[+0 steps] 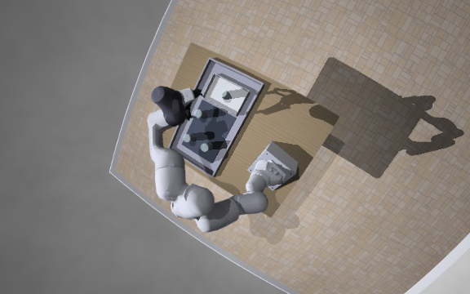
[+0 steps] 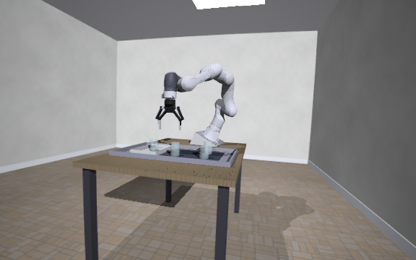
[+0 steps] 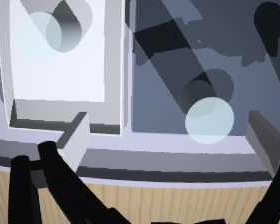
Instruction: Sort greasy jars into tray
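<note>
Three jars on mat (image 1: 215, 126) (image 2: 190, 153) (image 3: 161, 112), two overlapping in exterior

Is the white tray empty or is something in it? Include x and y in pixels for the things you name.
Not empty: one glass jar (image 1: 224, 95) (image 2: 153, 145) (image 3: 39, 37) stands inside the tray's (image 1: 240, 106) (image 2: 143, 152) (image 3: 114, 75) rims.

1. A bare, lab-like robot test room, with plain pale walls, one dark wall (image 2: 378, 90) and a tiled floor (image 1: 365, 212) (image 2: 150, 224).
2. A robot arm (image 1: 170, 175) (image 2: 227, 94) is mounted on the wooden tabletop (image 1: 276, 122) (image 2: 150, 170) (image 3: 141, 197).
</note>
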{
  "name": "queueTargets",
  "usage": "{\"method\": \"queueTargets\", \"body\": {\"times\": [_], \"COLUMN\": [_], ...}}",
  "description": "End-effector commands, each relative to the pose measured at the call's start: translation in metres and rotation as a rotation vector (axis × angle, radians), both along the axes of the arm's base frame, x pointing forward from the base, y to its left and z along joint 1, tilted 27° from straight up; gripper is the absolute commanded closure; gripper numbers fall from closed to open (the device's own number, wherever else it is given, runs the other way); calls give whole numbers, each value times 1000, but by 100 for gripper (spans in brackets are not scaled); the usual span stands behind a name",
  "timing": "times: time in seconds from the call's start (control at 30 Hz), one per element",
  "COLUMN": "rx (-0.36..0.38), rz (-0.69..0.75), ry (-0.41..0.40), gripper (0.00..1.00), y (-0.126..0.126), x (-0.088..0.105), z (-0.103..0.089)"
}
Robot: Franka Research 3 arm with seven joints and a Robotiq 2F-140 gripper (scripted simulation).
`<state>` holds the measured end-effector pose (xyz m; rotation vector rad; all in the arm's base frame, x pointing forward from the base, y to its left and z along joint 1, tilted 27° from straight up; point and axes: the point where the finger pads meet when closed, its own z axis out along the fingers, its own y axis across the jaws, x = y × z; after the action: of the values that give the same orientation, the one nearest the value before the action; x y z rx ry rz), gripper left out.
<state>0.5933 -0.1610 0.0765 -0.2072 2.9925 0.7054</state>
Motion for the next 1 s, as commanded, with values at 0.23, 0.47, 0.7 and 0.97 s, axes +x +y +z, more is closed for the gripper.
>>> {"method": "queueTargets", "body": {"times": [0.23,0.47,0.7,0.97], "rx": [-1,-1,-1,-1], "rz": [-54,-54,-54,-54], "ry": [19,19,19,19], "gripper": [0,0,0,0], "y": [56,72,83,83], "x": [23,24,25,25], "z": [22,-11,-33,-33]}}
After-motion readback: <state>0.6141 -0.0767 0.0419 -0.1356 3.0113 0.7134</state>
